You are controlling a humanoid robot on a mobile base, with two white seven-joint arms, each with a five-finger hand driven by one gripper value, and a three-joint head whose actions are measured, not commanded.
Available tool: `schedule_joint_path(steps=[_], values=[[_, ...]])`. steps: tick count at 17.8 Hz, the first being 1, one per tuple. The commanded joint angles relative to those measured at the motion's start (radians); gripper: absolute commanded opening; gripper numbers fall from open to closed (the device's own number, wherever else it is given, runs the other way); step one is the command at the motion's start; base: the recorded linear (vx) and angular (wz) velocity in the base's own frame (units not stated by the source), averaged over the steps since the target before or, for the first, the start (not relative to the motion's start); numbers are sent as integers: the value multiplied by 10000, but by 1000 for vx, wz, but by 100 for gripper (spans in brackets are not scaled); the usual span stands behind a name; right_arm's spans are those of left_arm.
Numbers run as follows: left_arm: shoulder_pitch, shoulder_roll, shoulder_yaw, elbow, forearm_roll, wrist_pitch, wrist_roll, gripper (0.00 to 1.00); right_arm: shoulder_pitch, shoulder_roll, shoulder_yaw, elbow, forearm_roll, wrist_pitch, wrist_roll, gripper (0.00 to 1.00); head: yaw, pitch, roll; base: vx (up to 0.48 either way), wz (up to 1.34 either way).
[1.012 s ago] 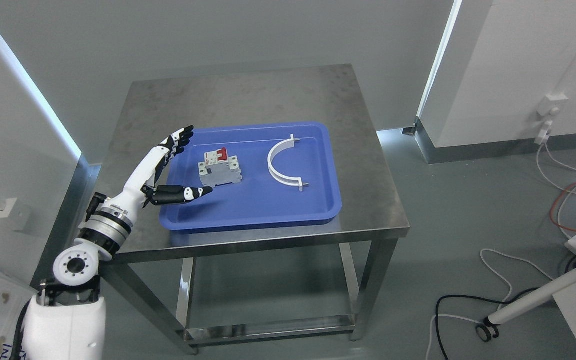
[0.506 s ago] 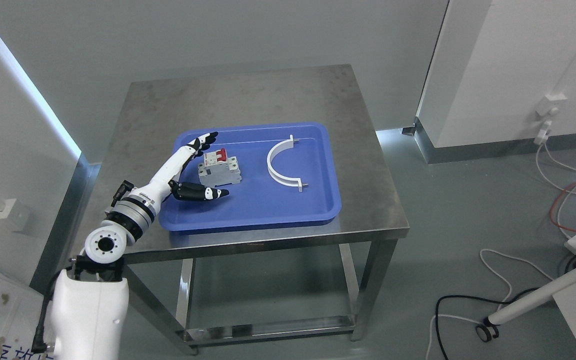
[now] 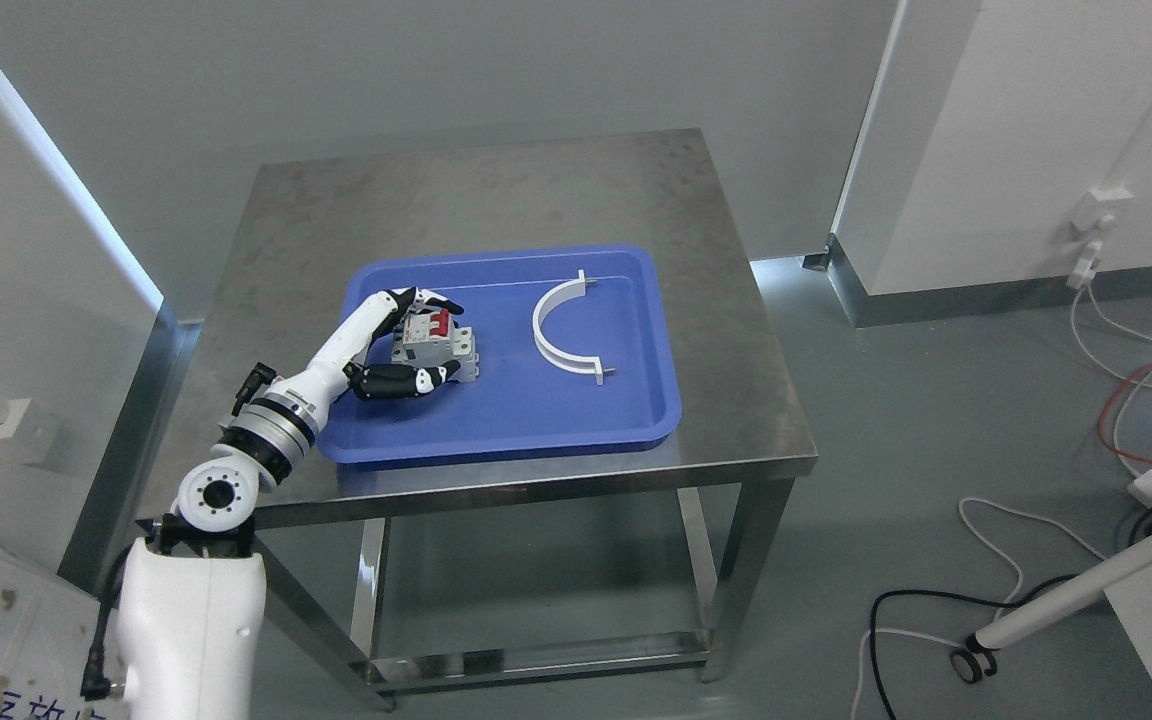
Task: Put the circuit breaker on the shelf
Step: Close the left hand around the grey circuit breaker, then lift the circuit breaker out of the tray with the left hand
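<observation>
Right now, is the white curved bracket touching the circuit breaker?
No, the white curved bracket lies apart to the right of the circuit breaker in the blue tray.

Even, cool indoor light is filling a sharp, bright head view.
Vertical white light strips [image 3: 868,110] are glowing on the walls; the brushed stainless-steel tabletop [image 3: 496,200] is showing a dull, mottled sheen, the glossy blue plastic tray [image 3: 536,420] is carrying soft highlights along its rim, and faint shadows are pooling beneath the table.
</observation>
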State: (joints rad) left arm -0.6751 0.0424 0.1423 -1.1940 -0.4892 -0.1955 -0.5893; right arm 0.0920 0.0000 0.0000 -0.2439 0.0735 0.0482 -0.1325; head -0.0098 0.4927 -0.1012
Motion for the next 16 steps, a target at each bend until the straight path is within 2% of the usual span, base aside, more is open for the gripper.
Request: schedule_joint_path(steps=[1,2,3,4,6,9,12,16], values=[[-166,-249,1061,1125,74,-299,125,12,0,-175,199,0,1,316,-25,100,0,0,0,0,0],[-379,-249,1275,1034,576,-832,231,12,0,-175,199,0,1,316,-24,100,0,0,0,0,0],[-609,-249,1277,896,2070,-1475,521,12,0,-175,199,0,1,316,-40,100,0,0,0,0,0],[-657,-249,1277,682,3330,-1557,873,12,0,-175,199,0,1,316,-25,100,0,0,0,0,0],[-627,-249,1399,283,4290,-1801,1792,14,0,-175,199,0,1,301,-40,100,0,1,0,0,0],[-139,-249,1354,-330,4845,-2401,3264,14,0,-175,199,0,1,301,-25,100,0,1,0,-16,-17],[658,-249,1293,-1493,4846,-2417,4524,14,0,-175,199,0,1,316,-40,100,0,0,0,-63,-41],[1963,-249,1215,-2968,4846,-2340,4895,15,0,-175,199,0,1,316,-40,100,0,1,0,-150,-44]])
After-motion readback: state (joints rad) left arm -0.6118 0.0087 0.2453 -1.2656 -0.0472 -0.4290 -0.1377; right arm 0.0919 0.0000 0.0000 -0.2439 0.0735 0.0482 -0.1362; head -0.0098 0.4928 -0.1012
